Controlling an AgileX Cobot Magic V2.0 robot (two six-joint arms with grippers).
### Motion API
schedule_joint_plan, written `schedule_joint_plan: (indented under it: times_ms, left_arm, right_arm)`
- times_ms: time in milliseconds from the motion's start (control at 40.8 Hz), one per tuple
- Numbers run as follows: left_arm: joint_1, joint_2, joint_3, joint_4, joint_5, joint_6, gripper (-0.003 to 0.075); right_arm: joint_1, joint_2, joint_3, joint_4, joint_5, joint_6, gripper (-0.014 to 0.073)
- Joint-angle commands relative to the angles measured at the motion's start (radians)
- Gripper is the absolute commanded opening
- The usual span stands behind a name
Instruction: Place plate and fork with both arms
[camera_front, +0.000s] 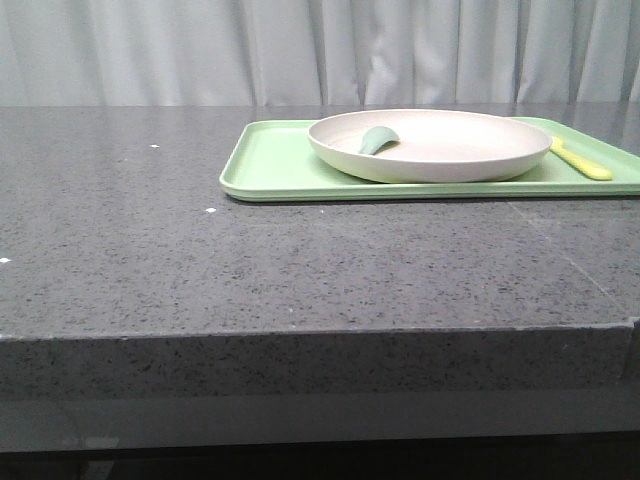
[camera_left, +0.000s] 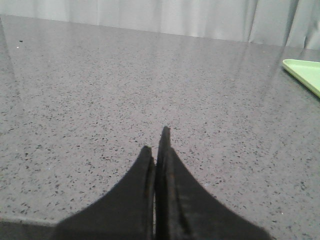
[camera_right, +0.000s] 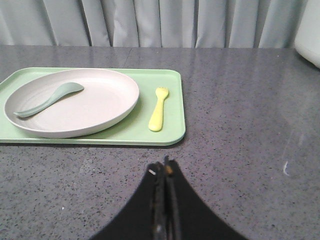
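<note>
Both grippers hang low over the grey speckled counter (camera_front: 300, 270), and both are pinched closed with nothing between the fingers: the left gripper (camera_left: 159, 150) over bare stone, the right gripper (camera_right: 165, 170) just short of the near edge of the tray.

The pale green tray (camera_front: 265, 165) sits in the upper right of the front view. On it rests the cream plate (camera_front: 450, 150), and inside the plate lies a grey-green spoon (camera_front: 378, 139), bowl toward the plate's middle. Beside the plate, on the tray's bare strip at the far right of the front view, lies the yellow fork (camera_front: 580, 160).

In the right wrist view the fork (camera_right: 158, 108) lies above and a touch left of the closed fingers, its long axis running almost straight away from the gripper, tines at the far end, handle nearest. The plate (camera_right: 95, 107) fills the left half of the tray (camera_right: 172, 132) there. In the left wrist view just a corner of the tray (camera_left: 305, 72) peeks in at the right edge, well apart from that gripper.

So the right arm is plainly the nearer one. Plate and fork already lie together on the tray; that fits a finished placement with arms drawn back, or things waiting to be lifted elsewhere.
</note>
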Motion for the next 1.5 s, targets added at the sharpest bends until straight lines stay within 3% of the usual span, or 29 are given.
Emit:
schedule_joint_plan:
  times_ms: [0, 442, 785, 908, 1104, 1472]
  left_arm:
    - [0.000, -0.020, 0.005, -0.001, -0.088, 0.000, -0.0018]
    - [0.000, -0.020, 0.005, -0.001, -0.088, 0.000, -0.0018]
    - [0.000, -0.020, 0.005, -0.001, -0.088, 0.000, -0.0018]
    - [0.000, -0.020, 0.005, -0.001, -0.088, 0.000, -0.0018]
    - [0.000, -0.020, 0.005, -0.001, -0.088, 0.000, -0.0018]
    - [0.000, -0.020, 0.005, -0.001, -0.088, 0.000, -0.0018]
  right_arm:
    - [0.001, 0.010, -0.025, -0.002, -0.089, -0.011, -0.0068]
    - [0.002, 0.010, 0.008, -0.002, -0.114, -0.011, -0.0068]
    - [0.020, -0.104, 0.320, -0.002, -0.344, -0.011, -0.0068]
    - [0.020, -0.150, 0.385, -0.001, -0.343, -0.011, -0.0068]
    - [0.020, -0.186, 0.383, -0.001, -0.258, -0.011, -0.0068]
    - [0.020, -0.186, 0.383, -0.001, -0.259, -0.011, -0.0068]
